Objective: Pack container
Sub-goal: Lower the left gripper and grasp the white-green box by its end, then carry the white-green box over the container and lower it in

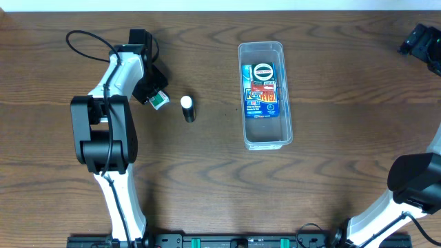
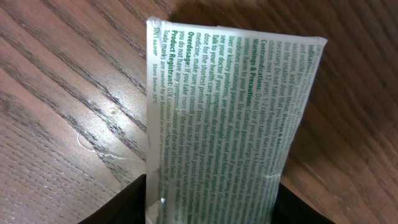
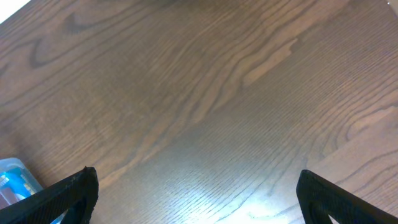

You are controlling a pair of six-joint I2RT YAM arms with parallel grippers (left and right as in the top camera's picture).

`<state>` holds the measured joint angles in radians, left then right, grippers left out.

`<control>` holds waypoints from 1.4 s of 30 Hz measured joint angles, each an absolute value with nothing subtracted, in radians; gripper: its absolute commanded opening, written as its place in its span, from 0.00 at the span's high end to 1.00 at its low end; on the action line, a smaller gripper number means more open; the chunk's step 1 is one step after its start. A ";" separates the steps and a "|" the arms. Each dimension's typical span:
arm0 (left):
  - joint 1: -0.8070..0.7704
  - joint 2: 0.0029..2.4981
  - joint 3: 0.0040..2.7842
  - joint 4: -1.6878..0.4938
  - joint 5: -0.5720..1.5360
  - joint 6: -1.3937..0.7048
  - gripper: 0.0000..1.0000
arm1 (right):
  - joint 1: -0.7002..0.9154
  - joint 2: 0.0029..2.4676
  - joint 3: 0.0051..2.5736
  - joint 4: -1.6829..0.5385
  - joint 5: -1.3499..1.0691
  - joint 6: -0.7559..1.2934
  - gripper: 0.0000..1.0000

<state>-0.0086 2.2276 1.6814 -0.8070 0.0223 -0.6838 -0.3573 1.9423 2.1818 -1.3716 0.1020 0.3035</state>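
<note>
The container (image 1: 267,136), a clear long bin, lies right of the table's middle with a blue printed box (image 1: 260,91) flat inside. At the left, my left gripper (image 1: 157,98) is shut on a small green-and-white box (image 1: 160,101). In the left wrist view that box (image 2: 230,106), covered in green print, fills the gap between the dark fingers (image 2: 124,208), which press on both its sides just above the wood; the left gripper (image 2: 211,208) grips its near end. My right gripper (image 1: 422,43) hovers at the far right corner, open (image 3: 196,196), with only bare wood between its fingers.
A small black tube with a white cap (image 1: 187,108) lies between the held box and the container. A bit of blue (image 3: 12,180) shows at the lower left edge of the right wrist view. The wooden table (image 1: 344,172) spreads around.
</note>
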 measured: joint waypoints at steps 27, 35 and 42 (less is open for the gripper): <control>-0.012 1.812 1.680 -0.863 0.022 -0.653 0.47 | -0.357 1.942 2.182 -1.372 0.102 0.303 0.01; -0.097 1.604 1.680 -0.875 0.038 -0.653 0.49 | -0.357 1.942 2.182 -1.372 0.102 0.303 0.01; -0.329 1.508 1.680 -0.875 0.076 -0.653 0.49 | -0.357 1.942 2.182 -1.372 0.102 0.303 0.01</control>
